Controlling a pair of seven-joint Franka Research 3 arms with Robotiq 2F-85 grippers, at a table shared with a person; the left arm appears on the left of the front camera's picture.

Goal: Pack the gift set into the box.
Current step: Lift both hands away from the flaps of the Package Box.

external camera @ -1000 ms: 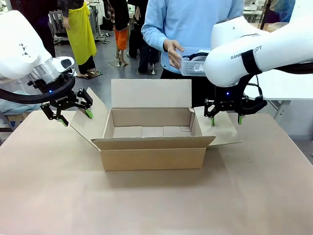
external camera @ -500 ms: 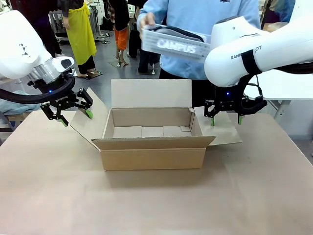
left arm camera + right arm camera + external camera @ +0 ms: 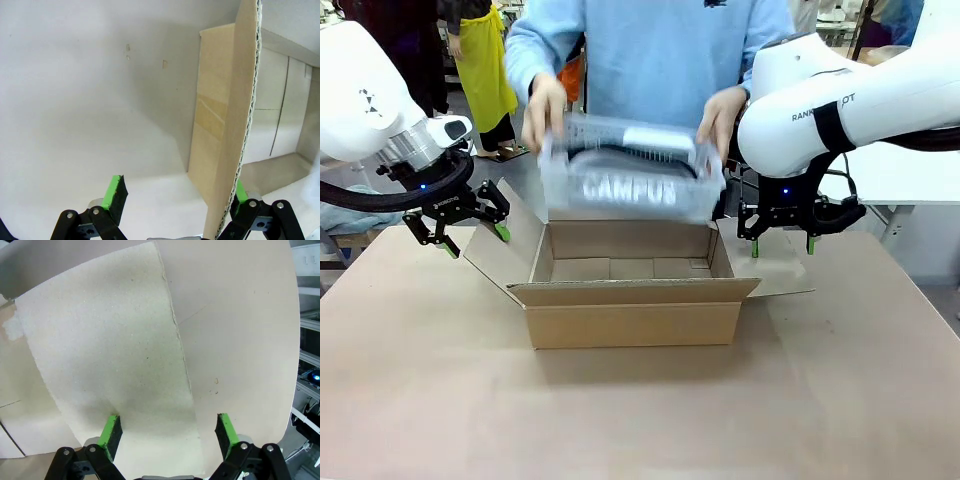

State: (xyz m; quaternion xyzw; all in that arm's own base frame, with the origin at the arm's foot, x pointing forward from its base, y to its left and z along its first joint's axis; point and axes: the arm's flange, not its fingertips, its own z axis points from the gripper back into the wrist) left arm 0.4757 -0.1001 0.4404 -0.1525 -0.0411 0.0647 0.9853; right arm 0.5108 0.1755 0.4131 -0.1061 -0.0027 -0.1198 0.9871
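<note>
Gift set [image 3: 630, 185]: held at both ends by person [image 3: 650, 50], slightly tilted, just above the box's far wall.
Box [image 3: 632, 310]: open, empty.
Left gripper [image 3: 478, 242]: spread, straddling left flap [image 3: 505, 255].
Right gripper [image 3: 784, 248]: spread over right flap [image 3: 778, 275].
Risk: tight fit. The ungripped flaps may swing in and snag the case.

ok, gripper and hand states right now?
Left gripper: open, a flap of the box between its fingers.
Right gripper: open, empty, over a flap.
Person's hands: holding the gift set above the box.
</note>
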